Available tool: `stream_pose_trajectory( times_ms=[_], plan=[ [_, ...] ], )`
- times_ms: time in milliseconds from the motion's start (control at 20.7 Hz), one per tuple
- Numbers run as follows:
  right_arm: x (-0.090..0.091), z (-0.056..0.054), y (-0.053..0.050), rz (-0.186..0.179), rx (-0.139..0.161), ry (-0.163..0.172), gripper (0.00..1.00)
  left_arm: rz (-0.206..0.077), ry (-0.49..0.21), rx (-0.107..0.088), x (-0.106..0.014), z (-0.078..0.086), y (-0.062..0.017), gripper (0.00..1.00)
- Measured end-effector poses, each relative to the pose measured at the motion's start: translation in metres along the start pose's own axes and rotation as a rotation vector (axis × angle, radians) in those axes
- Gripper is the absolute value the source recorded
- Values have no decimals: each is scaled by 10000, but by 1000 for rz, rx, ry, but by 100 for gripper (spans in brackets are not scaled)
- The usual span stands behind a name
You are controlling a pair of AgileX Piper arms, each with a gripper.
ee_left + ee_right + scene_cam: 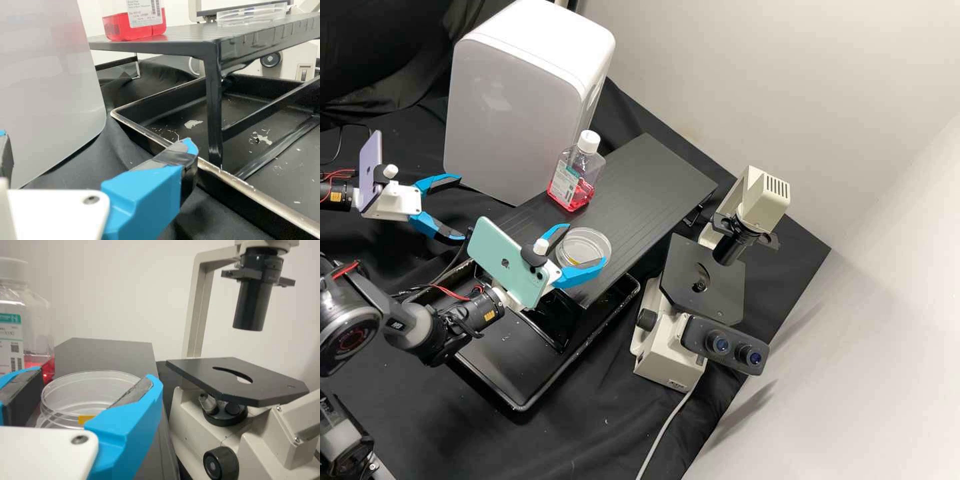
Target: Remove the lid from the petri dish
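The petri dish (588,249) is a shallow round dish of clear plastic with its lid on. It rests flat on a raised black shelf (653,187), close to the shelf's near corner. In the right wrist view the stacked rims of lid and base show as thin clear rings, and a small yellowish mark sits low on the side wall. The right gripper (585,243) is level with the dish, its two blue fingers placed one on either side of the dish's near half. Whether the pads touch the rim is hard to tell. The left gripper (450,205) hangs well apart from the dish, beside a white box (520,93) at the far end of the shelf. Its fingers are parted with nothing between them. On the same shelf, farther back, a flask (573,179) with red liquid and a white cap stands upright. A black tray (520,393) lies on the bench below the shelf, and a microscope (700,307) stands just beside it.
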Motion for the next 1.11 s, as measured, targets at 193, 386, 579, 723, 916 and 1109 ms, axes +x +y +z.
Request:
stream_pose_trajectory(
  times_ms=[193, 386, 579, 723, 916, 1109],
  plan=[
    [-30, 4, 44, 18, 32, 0, 0, 1, 4, 0, 0, -4, 1, 100],
    [-50, -46, 93, 39, 38, 22, 0, 1, 4, 0, 0, -4, 1, 100],
    [-70, -169, 40, 14, 47, 73, 0, 1, 4, 0, 0, -4, 1, 100],
    [-90, -290, -60, -25, 50, 118, 0, 1, 4, 15, 0, -4, 1, 100],
    [-120, -399, -159, -52, 38, 144, 0, 5, 4, 15, 10, -3, 9, 100],
    [-135, -443, -207, -63, 33, 150, 0, 5, 4, 15, 10, -4, 10, 100]
  ],
)
